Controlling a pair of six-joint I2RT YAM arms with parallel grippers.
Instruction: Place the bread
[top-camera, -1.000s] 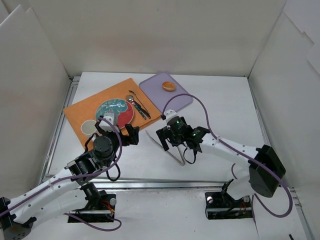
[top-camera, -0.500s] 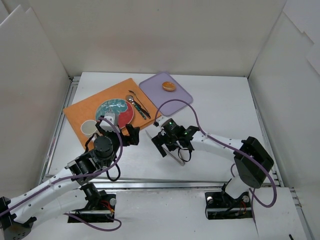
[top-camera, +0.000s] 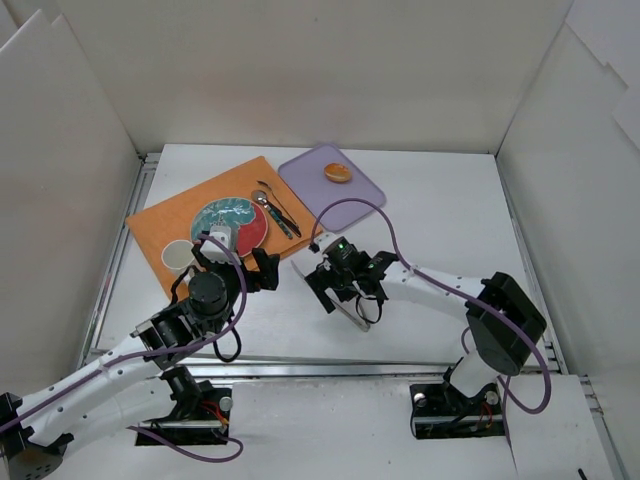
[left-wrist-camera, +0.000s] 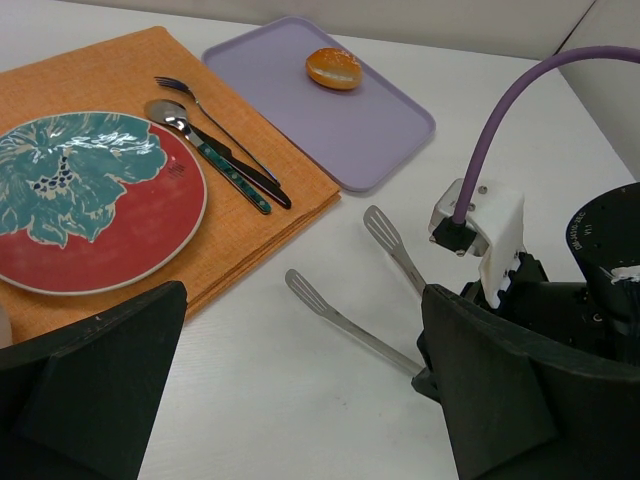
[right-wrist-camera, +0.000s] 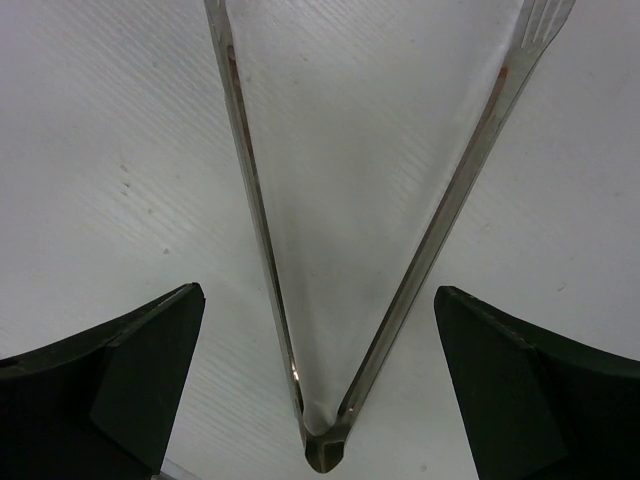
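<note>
- White walls (top-camera: 320, 70) stand all around the white table (top-camera: 450, 230) I am working on.
- My right gripper (right-wrist-camera: 318, 292) is spread wide open and holds nothing.
- It hangs low over the metal tongs (right-wrist-camera: 322, 448), with one finger on each side of their joined end. The fingers do not touch them.
- I see the tongs lying flat on the table, their two arms open like a V.
- My left gripper (left-wrist-camera: 303, 300) is wide open too, with nothing in it. It points at the table next to the orange mat (left-wrist-camera: 100, 70).
- On the mat I see a red and green plate (left-wrist-camera: 90, 200). A fork (left-wrist-camera: 200, 105), a spoon (left-wrist-camera: 165, 112) and a knife (left-wrist-camera: 240, 165) lie beside it.
- A white cup (top-camera: 178, 256) stands on the mat, close to my left arm.
- The bread (left-wrist-camera: 334, 68) sits on the purple tray (left-wrist-camera: 360, 130), near the tray's far end. It is well apart from both grippers.
- The tray touches the right edge of the mat.
</note>
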